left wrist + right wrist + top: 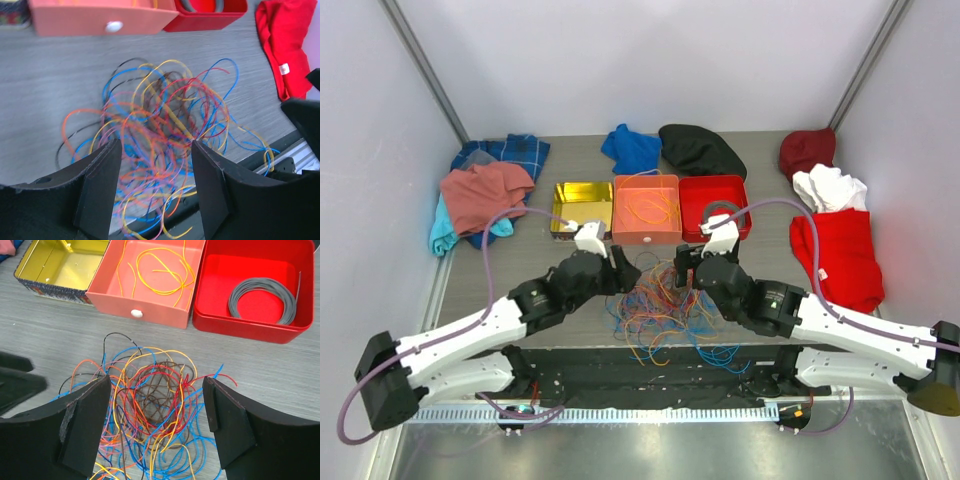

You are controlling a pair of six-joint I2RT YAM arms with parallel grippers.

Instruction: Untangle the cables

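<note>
Centre, in a row, touching: yellow tin (582, 203), salmon box (630, 236), red box (710, 190) holding grey coiled ring (234, 301). Upper left: pink shirt (485, 195) over plaid cloth (510, 152). Right edge: red garment (840, 255), white cloth (830, 187) above.

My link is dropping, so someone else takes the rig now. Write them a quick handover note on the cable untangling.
Left gripper: open, holding nothing, poised over the heap.
Right gripper: open, holding nothing, over the same heap.
Cables: one knotted heap on the table, just in front of the orange box.
Done: a few orange and yellow ones lie in that box.
Left: nearly everything; the heap is still tangled.
</note>
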